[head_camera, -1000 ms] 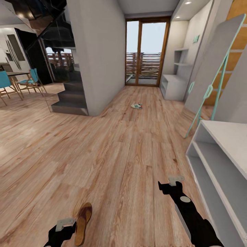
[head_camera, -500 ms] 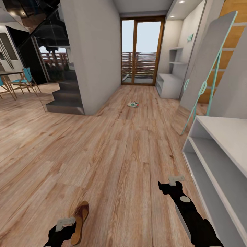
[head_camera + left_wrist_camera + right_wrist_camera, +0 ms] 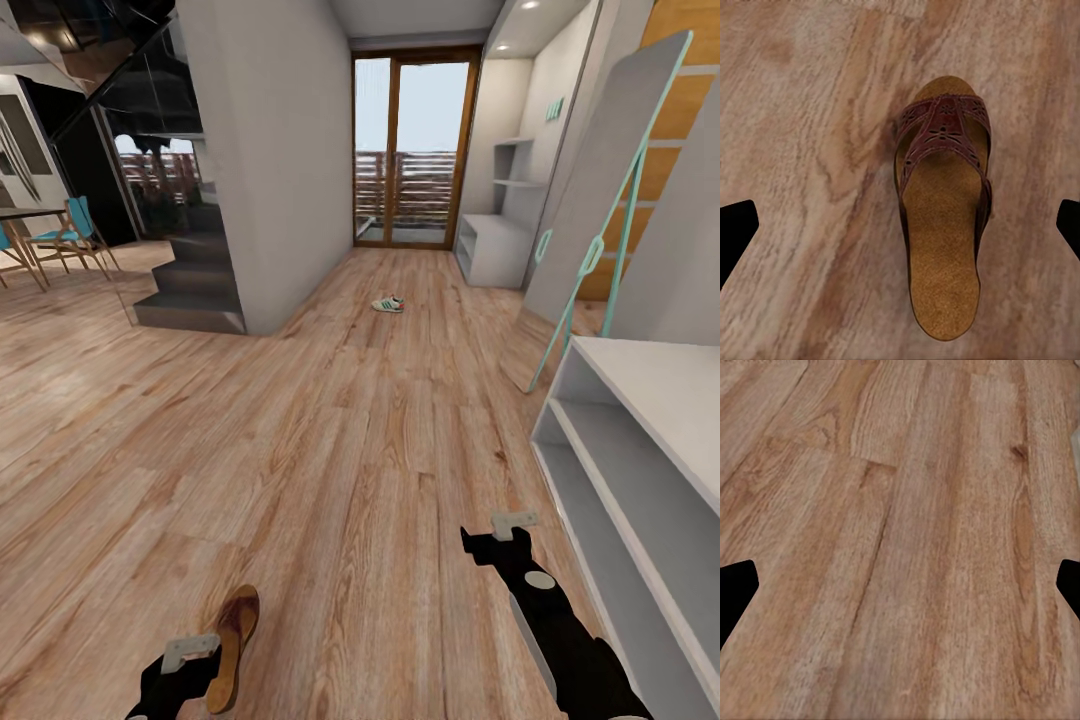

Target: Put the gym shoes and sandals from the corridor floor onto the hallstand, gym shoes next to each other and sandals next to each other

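A: Sandal [image 3: 943, 217] location? Change against half a second earlier?
B: Flat on corridor floor [image 3: 330, 450], just beside left gripper [image 3: 190, 652]; unchanged. Gym shoe [image 3: 388, 304] far ahead.
A: Jaw states?
B: Left gripper spread wide, empty. Right gripper [image 3: 513, 523] likewise.

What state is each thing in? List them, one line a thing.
Sandal: flat on the floor, sole down, not gripped.
Gym shoe: upright on the floor far down the corridor.
Shoe rack: bench top bare.
Left gripper: open, above the sandal.
Right gripper: open, holding nothing.
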Available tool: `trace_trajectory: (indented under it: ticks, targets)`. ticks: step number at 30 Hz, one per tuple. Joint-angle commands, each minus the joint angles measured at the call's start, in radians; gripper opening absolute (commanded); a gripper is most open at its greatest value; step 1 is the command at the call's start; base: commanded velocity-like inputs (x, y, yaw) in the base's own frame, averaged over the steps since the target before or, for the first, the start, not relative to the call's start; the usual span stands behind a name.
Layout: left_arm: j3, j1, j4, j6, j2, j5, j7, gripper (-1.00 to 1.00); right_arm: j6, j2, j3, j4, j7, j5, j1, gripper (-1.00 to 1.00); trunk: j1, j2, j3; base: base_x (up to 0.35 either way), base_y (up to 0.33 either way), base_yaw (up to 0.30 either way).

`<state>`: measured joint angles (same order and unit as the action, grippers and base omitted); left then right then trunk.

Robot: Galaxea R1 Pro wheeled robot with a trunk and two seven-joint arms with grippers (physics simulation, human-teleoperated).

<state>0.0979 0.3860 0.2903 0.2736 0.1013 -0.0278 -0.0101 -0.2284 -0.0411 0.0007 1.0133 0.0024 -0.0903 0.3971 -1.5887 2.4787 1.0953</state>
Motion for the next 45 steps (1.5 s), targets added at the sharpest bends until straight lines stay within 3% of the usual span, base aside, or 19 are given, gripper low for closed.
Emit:
trace_trajectory:
  ticks: [1, 18, 23, 25, 28, 39, 45]
  targets:
    - [0.002, 0.001, 0.000, 0.003, 0.000, -0.003, -0.001, 1.00, -0.006, 0.000, 0.000, 0.003, 0.000, -0.009, 0.000, 1.00, -0.004, 0.007, 0.004, 0.000, 0.000, 0.000]
    - [-0.003, 0.001, 0.090, -0.010, 0.002, 0.002, -0.002, 1.00, -0.015, 0.001, -0.001, 0.136, 0.000, -0.009, 0.000, 1.00, -0.018, 0.025, 0.068, 0.000, 0.000, 0.000]
    - [-0.011, 0.003, 0.143, -0.043, 0.009, 0.034, -0.001, 1.00, -0.016, 0.001, -0.001, 0.149, -0.001, -0.009, 0.000, 1.00, -0.020, 0.026, 0.088, 0.000, 0.000, 0.000]
    - [-0.012, 0.009, 0.175, -0.094, 0.011, 0.075, 0.000, 1.00, -0.017, 0.001, -0.001, 0.154, 0.000, -0.009, 0.000, 1.00, -0.021, 0.026, 0.095, 0.000, 0.000, 0.000]
    - [-0.009, 0.011, 0.182, -0.130, 0.007, 0.098, 0.001, 1.00, -0.017, 0.001, 0.000, 0.156, 0.000, -0.009, 0.000, 1.00, -0.023, 0.027, 0.107, 0.000, 0.000, 0.000]
    - [-0.004, 0.000, 0.183, -0.142, -0.002, 0.105, -0.002, 1.00, -0.017, 0.001, 0.001, 0.157, 0.000, -0.009, 0.000, 1.00, -0.027, 0.030, 0.149, 0.000, 0.000, -0.018]
    - [-0.005, -0.001, 0.183, -0.123, -0.010, 0.105, -0.003, 1.00, -0.017, 0.001, 0.001, 0.156, 0.000, -0.009, 0.000, 1.00, -0.027, 0.030, 0.149, 0.000, 0.000, -0.199]
